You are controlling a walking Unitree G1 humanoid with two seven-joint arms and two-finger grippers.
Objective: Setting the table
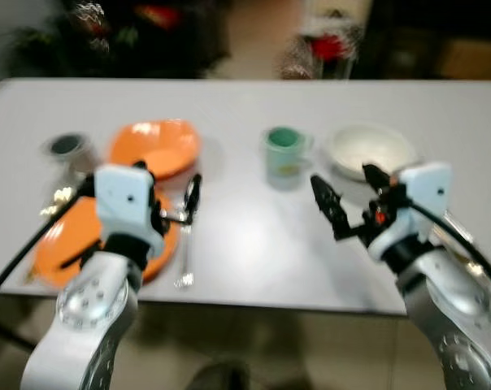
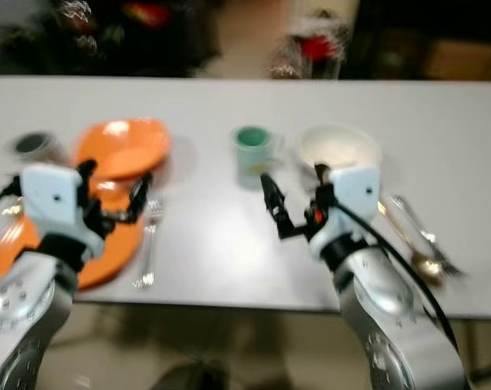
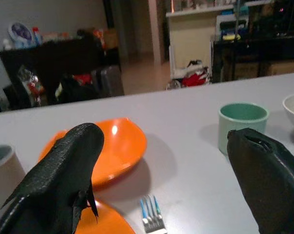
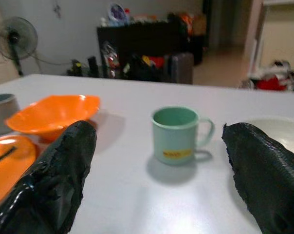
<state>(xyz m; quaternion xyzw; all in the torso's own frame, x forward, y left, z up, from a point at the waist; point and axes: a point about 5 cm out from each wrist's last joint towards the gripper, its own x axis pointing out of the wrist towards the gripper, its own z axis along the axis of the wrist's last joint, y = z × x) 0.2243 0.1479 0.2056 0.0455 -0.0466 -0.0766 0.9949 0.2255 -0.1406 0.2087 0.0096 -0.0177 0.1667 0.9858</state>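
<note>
Hovering well above the near edge of the desk (image 1: 245,244), both end effectors sit empty with their fingers spread apart. The left end effector (image 1: 174,203) hangs above the fork (image 1: 185,252), which lies flat with its long axis running from near edge to far, tines pointing away from the robot, just beside the orange plate (image 1: 54,252). In the left wrist view those tines (image 3: 151,217) show between the two black fingers (image 3: 64,175). Behind the plate sits an orange bowl (image 1: 154,146), tilted, its rim overlapping the plate's far edge. Left of the bowl, a grey cup (image 1: 67,148).

The right end effector (image 1: 351,199) hangs over bare desk, aimed toward the green mug (image 1: 284,156), whose handle points to the robot's right; in the right wrist view the mug (image 4: 178,134) stands upright between the fingers, with a yellow label on its side. Just right of the mug is a white bowl (image 1: 369,150). Further right, a spoon (image 2: 416,248) and one more piece of cutlery lie side by side, long axes slanting from near right to far left.

The desk is plain pale grey, matte. Beyond it the room is dim: a dark cabinet (image 4: 142,41) with clutter on top, a standing fan (image 4: 16,36) and bags on the floor.
</note>
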